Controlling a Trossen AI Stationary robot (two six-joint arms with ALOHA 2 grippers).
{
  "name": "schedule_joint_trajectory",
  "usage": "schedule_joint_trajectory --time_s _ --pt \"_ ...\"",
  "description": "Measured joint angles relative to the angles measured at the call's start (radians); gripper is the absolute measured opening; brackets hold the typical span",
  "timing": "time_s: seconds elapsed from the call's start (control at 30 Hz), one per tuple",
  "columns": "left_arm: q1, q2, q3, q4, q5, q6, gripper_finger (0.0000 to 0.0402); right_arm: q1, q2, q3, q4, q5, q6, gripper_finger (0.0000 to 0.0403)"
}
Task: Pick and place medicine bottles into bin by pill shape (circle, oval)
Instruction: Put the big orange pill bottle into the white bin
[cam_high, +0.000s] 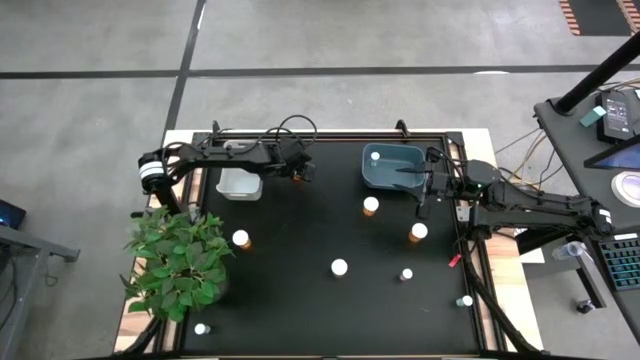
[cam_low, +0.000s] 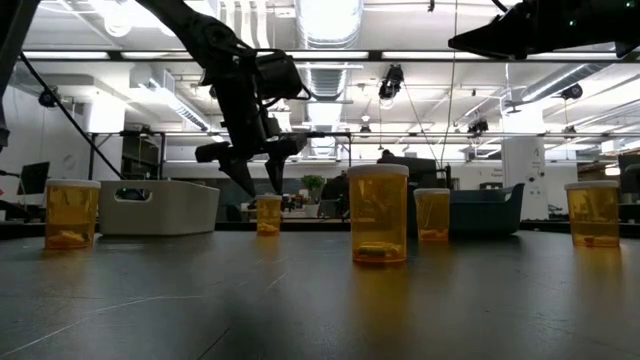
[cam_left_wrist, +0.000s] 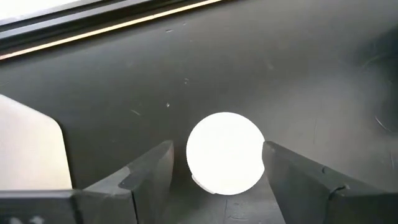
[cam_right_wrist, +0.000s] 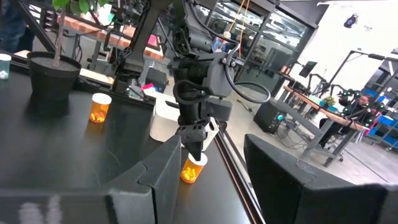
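An orange-amber medicine bottle with a white cap (cam_left_wrist: 225, 152) stands upright on the black table next to the white bin (cam_high: 240, 184). My left gripper (cam_left_wrist: 217, 147) hangs open just above it, one finger to each side of the cap. The low view shows the fingertips (cam_low: 243, 178) a little above this bottle (cam_low: 268, 214), not touching it. My right gripper (cam_right_wrist: 214, 149) is open and empty, beside the blue bin (cam_high: 392, 166) at the far right. Several other white-capped bottles stand about the table, such as the ones at the far middle (cam_high: 371, 205) and the middle (cam_high: 339, 267).
A leafy potted plant (cam_high: 178, 258) stands at the near left. Bottles stand at the left (cam_high: 241, 239), right (cam_high: 418, 232) and near right (cam_high: 466, 300); tinier ones sit right of the middle (cam_high: 406, 273) and by the plant (cam_high: 201, 328). The blue bin holds one bottle (cam_high: 376, 156).
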Motion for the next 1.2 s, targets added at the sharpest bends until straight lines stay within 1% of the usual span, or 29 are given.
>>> schedule_joint_trajectory --time_s 0.13,0.27,0.7,0.8,1.0,1.07,1.2 --pt "0.0 0.0 0.0 0.0 0.002 0.0 0.0231 0.0 0.0 0.0 0.0 0.0 0.0 0.0169" --pt "0.0 0.0 0.0 0.015 0.036 0.0 0.0231 0.0 0.0 0.0 0.0 0.0 0.0 0.0169" --pt "0.004 0.0 0.0 0.026 0.037 0.036 0.0234 0.0 0.0 0.0 -0.002 0.0 -0.001 0.0169" --pt "0.004 0.0 0.0 0.026 0.037 0.057 0.0249 0.0 0.0 0.0 -0.004 0.0 -0.001 0.0169" --pt "0.003 0.0 0.0 0.026 0.037 0.06 0.0295 0.0 0.0 0.0 -0.004 0.0 -0.002 0.0169" --pt "0.003 0.0 0.0 0.026 0.037 0.077 0.0302 0.0 0.0 0.0 -0.004 0.0 -0.003 0.0169" --pt "0.003 0.026 0.0 0.036 0.042 0.085 0.0304 0.0 0.0 0.0 -0.003 0.0 -0.004 0.0169"
